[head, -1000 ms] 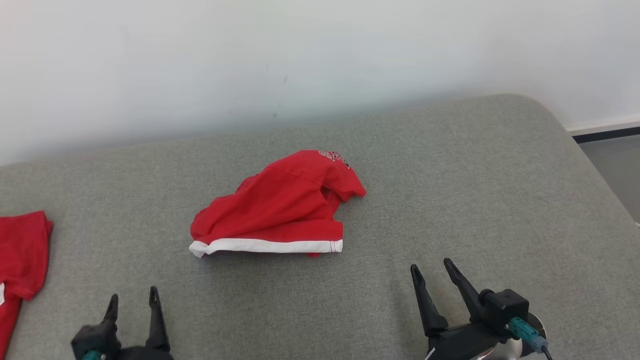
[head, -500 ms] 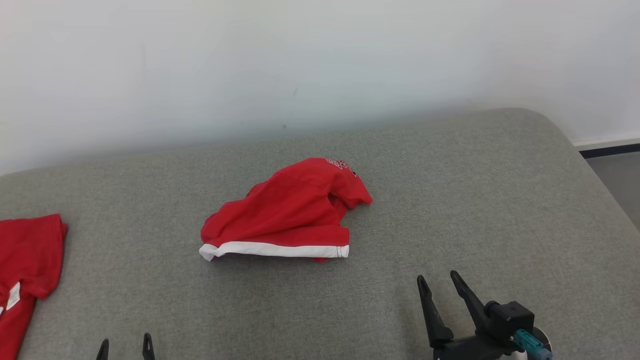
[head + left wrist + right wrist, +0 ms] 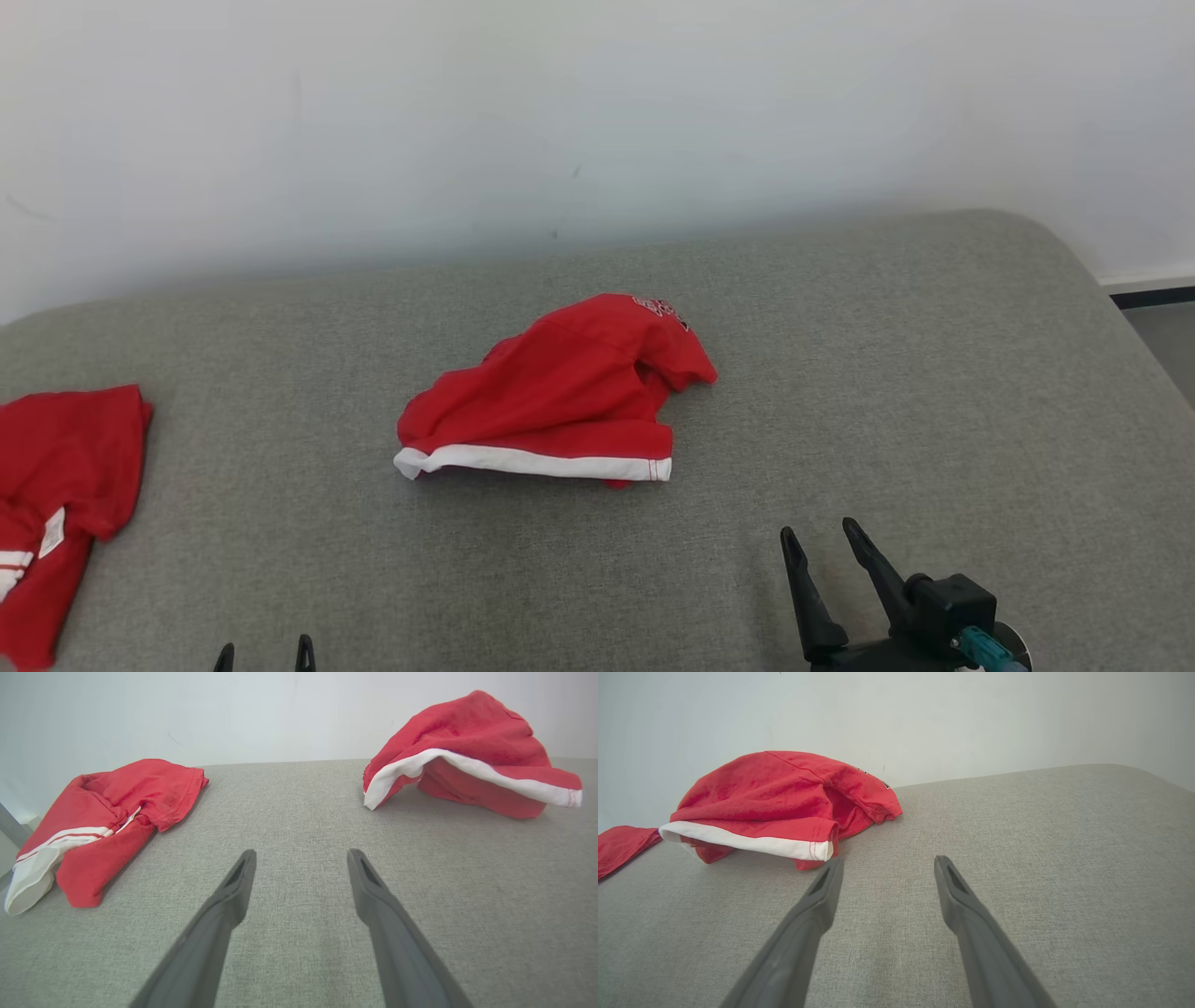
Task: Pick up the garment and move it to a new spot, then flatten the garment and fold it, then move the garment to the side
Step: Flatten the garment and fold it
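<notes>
1. Red cloth with a white band (image 3: 532,462) along its near edge, the garment (image 3: 560,387) lies crumpled in a low heap about the middle of the grey padded surface (image 3: 934,392). It touches neither tool.
2. At the lower right of the head view, the right tool (image 3: 820,530) is nearer the robot than the garment and off to the garment's right. Its two dark fingers stand spread apart with nothing between them.
3. In the right wrist view, the garment's white-banded corner shows just above the tip of that tool's left-hand finger. The head view shows a strip of bare grey fabric between the two.
4. At the bottom edge of the head view, the left tool (image 3: 264,649) shows as two fingertips, well apart from the garment and to its lower left. In the left wrist view its fingers are spread wide and empty, with the garment ahead at the upper right.
5. At the surface's far left lies a second red garment (image 3: 65,467), well apart from the first.
6. Behind the surface rises a pale wall (image 3: 597,112).
</notes>
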Tool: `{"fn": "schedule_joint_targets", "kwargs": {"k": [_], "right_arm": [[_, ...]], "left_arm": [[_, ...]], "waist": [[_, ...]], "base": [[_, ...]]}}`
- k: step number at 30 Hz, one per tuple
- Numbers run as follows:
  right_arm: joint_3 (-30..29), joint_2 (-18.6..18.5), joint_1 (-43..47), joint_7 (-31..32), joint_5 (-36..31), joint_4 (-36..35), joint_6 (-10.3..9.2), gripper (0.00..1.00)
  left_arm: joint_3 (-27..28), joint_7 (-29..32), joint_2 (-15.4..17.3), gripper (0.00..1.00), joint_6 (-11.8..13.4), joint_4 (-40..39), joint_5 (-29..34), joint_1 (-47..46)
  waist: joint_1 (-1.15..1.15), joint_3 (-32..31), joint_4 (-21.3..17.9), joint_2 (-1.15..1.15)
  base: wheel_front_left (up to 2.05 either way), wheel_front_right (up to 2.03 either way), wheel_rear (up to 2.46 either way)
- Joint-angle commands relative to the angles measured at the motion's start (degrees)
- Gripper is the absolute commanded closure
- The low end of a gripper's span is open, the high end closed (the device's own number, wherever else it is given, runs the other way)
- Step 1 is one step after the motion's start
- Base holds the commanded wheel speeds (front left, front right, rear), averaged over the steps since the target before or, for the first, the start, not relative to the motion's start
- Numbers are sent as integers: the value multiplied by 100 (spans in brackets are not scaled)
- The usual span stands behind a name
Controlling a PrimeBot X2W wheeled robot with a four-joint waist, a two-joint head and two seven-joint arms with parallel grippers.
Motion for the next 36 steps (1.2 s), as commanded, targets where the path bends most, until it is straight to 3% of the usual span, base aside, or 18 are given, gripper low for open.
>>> {"fn": "schedule_joint_targets", "kwargs": {"k": [1, 15, 26, 35, 36], "right_arm": [[0, 22, 48, -1, -13, -5, -13, 0], [175, -118, -572, -1, 317, 240, -13, 0], [279, -212, -1356, -1, 504, 783, -13, 0], [346, -210, -1528, -1, 651, 1039, -13, 0], [345, -205, -1537, -1, 660, 1043, -13, 13]], "left_arm": [[-12, -19, -26, 0, -20, 15, 23, 46], [-575, -19, -81, 0, -170, 168, -21, -338], [-1129, -19, -85, 0, 34, 184, -358, -779], [-1171, -19, -85, 0, 115, 141, -404, -951], [-1171, -19, -84, 0, 123, 133, -409, -956]], "waist": [[0, 13, 59, 0], [0, 506, 810, 0], [0, 1157, 1330, 0], [0, 1323, 1450, 0], [0, 1335, 1450, 0]], "base": [[0, 0, 0], [0, 0, 0], [0, 0, 0], [0, 0, 0], [0, 0, 0]]}}
